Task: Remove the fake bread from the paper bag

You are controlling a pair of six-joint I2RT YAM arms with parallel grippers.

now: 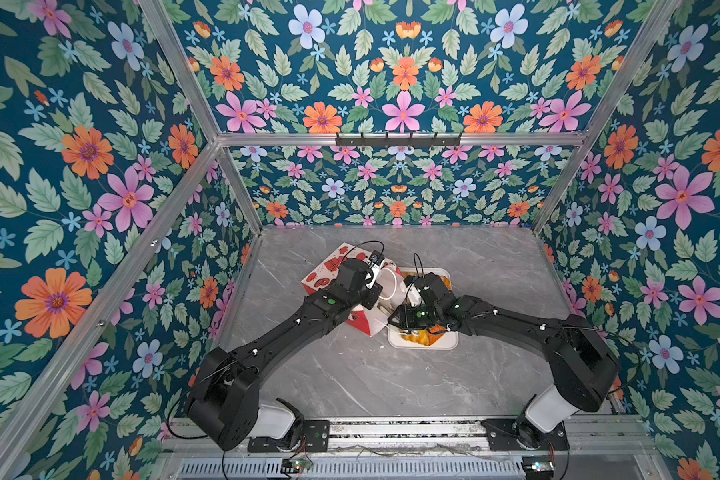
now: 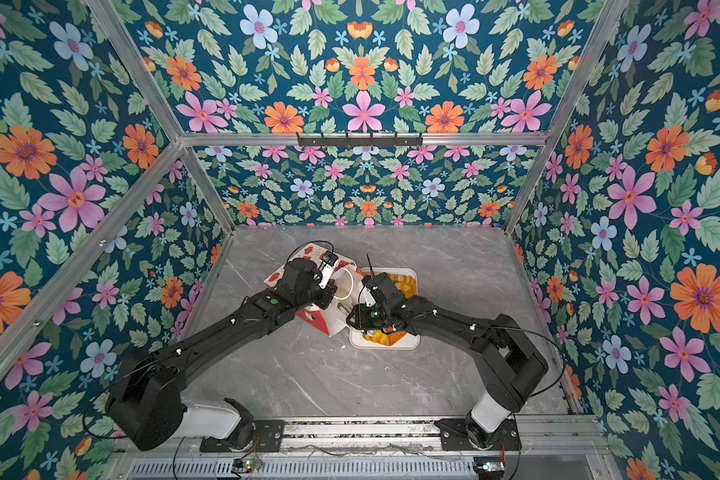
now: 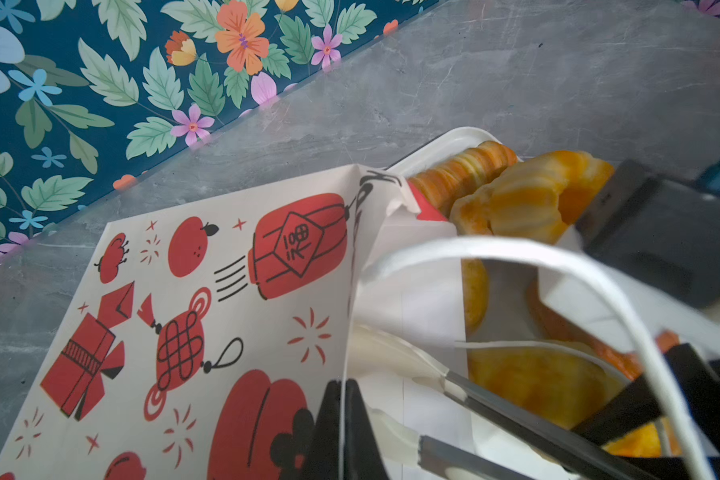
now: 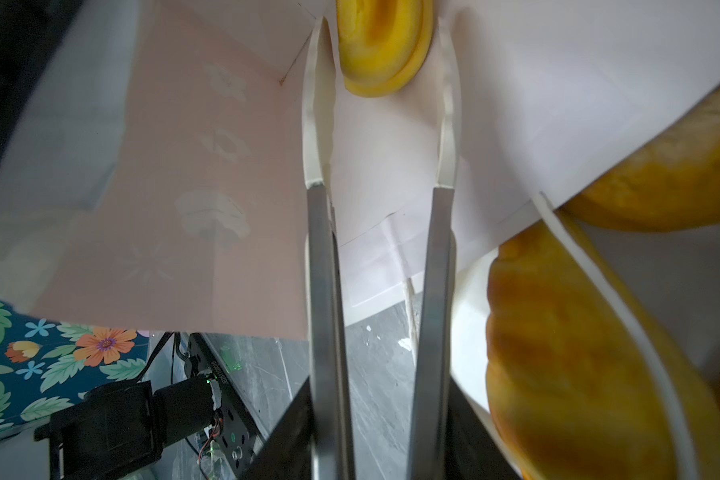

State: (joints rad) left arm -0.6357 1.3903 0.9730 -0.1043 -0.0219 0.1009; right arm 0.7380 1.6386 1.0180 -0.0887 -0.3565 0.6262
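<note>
The left claw [image 3: 341,415], clamped on the rim of the white, red-printed paper bag [image 3: 208,291], held its mouth open; the right claw [image 4: 383,62], jaws half-parted, straddled a glossy yellow toy pastry [image 4: 381,37] between its tips, inside.

The grey marbled table [image 1: 391,374] carries the paper bag [image 1: 323,272], lying on its side mid-frame, and a white tray [image 1: 422,344] just right of it.
</note>
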